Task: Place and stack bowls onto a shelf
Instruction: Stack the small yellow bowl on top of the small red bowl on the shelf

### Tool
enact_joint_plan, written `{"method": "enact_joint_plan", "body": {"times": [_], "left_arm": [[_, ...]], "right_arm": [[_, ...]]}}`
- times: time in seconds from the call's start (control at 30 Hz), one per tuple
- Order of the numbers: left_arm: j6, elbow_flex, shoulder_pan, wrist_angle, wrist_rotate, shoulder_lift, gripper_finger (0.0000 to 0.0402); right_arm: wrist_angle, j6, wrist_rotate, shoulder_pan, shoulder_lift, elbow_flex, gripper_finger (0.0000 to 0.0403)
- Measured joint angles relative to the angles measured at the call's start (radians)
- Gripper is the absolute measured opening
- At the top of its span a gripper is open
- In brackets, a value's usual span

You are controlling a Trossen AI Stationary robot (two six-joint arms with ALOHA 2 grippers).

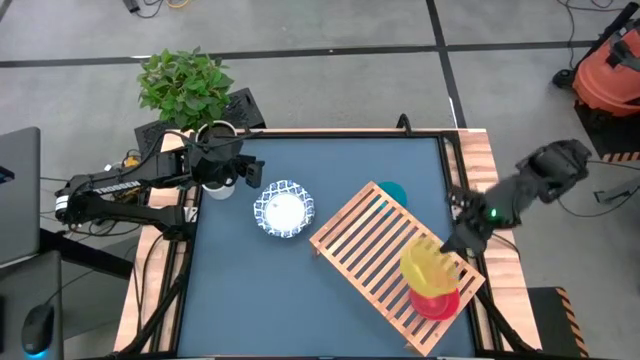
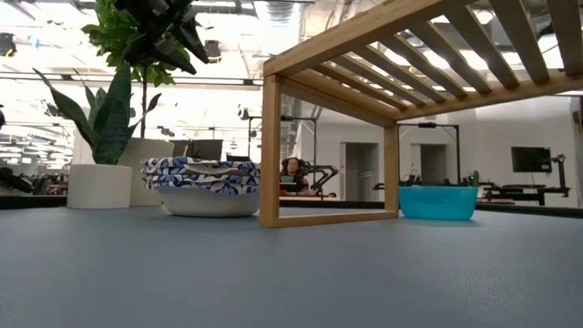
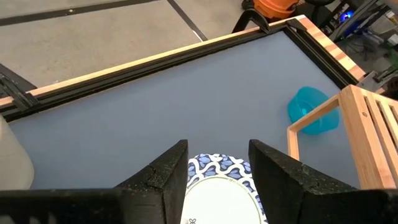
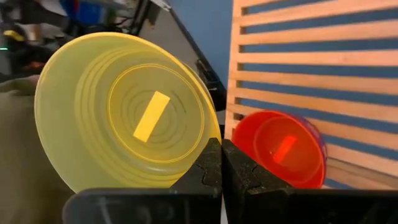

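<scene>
The light-wood slatted shelf stands slantwise on the blue table's right half. An orange-red bowl sits on its near right end, with a magenta edge showing behind it. My right gripper is shut on a see-through yellow bowl just above that spot. A teal bowl rests on the table at the shelf's far end. A white bowl with a blue patterned rim sits left of the shelf. My left gripper hangs open above that bowl's far side, touching nothing. My right gripper pinches the yellow bowl's rim between its two fingers. The fingers come from the table's right side, slanting down. The bowl stands tipped steeply on edge over the shelf's near right end, beside the orange-red bowl. Whether it touches the slats does not show.
A pale plant pot with a leafy plant stands at the table's far left corner, close to my left gripper. Raised black rails border the table. Open blue tabletop lies near the front left.
</scene>
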Motion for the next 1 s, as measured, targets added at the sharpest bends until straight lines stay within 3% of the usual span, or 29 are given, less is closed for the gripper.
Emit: {"method": "enact_joint_plan", "body": {"times": [0.2, 0.4, 1.0], "left_arm": [[0.033, 0.000, 0.000, 0.000, -0.011, 0.000, 0.0153], [0.054, 0.000, 0.002, 0.000, -0.013, 0.000, 0.0153], [0.052, 0.000, 0.003, 0.002, -0.027, 0.000, 0.0153]], "right_arm": [[-0.054, 0.171, 0.134, 0.175, 0.061, 0.000, 0.0016], [-0.202, 0.338, 0.135, 0.304, 0.135, 0.000, 0.0016], [-0.319, 0.388, 0.133, 0.369, 0.238, 0.000, 0.0016]]}}
